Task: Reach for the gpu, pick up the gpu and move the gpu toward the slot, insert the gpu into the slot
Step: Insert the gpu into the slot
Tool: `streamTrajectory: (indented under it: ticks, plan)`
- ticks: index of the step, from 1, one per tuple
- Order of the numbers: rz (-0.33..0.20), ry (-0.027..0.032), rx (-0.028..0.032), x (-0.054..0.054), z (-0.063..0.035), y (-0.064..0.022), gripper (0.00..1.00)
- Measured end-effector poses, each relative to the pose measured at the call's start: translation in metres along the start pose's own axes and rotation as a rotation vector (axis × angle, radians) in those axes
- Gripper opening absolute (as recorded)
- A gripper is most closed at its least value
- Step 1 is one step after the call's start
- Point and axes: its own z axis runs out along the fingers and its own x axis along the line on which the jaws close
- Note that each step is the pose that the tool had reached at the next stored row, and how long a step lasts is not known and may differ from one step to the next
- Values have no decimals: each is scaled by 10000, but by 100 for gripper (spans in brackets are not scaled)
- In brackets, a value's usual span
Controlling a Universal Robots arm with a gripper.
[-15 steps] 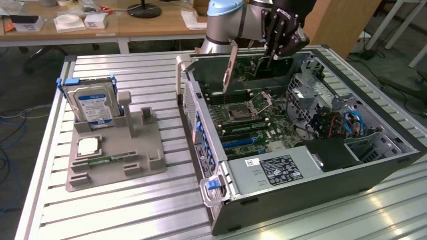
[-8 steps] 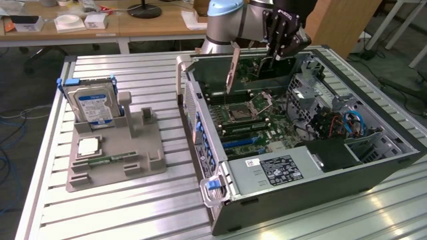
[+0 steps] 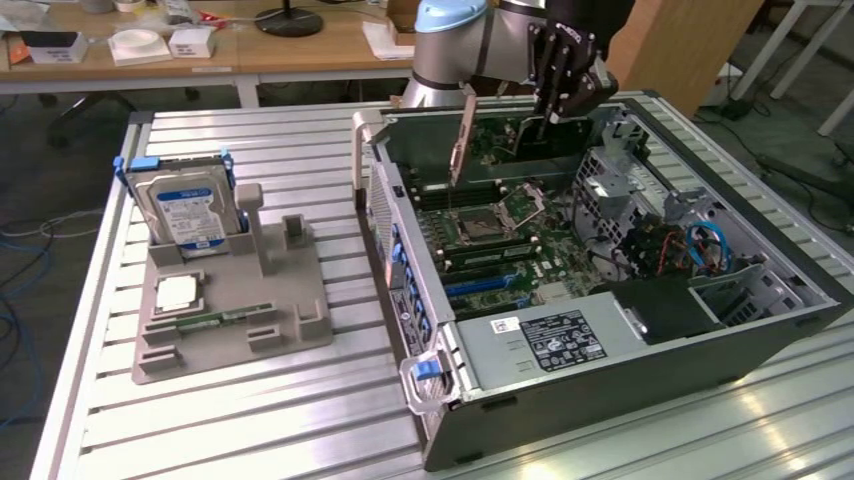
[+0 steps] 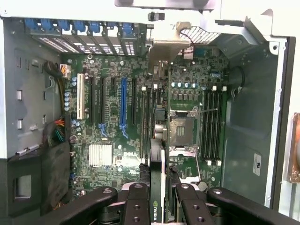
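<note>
Gripper (image 4: 161, 202) hangs over the open case (image 3: 627, 360), above the motherboard. You have the fingers (image 4: 138, 204) closed on the gpu (image 4: 158, 154), one on each face, with its top edge between them.

- Card is clear of the board and not seated. From the wrist view you look down its thin edge.
- Grey end bracket (image 4: 168, 47) is at the end far from the fingers, by the case's rear openings. The exterior view has it hanging down (image 3: 463, 140).
- Long axis runs parallel to the blue slot (image 4: 123, 105).
- Card sits beside the blue slot, not over it: offset toward the CPU socket (image 4: 180, 129), above the black slots there.

Judgement: the offset is sideways across the slot row, not a rotation. You cannot tell from here which slot is the target.
</note>
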Motion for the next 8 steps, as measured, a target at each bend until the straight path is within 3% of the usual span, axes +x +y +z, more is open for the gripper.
streamTrajectory:
  ticks: [8]
  plan:
    - [44,-1,2,17,24,3,26]
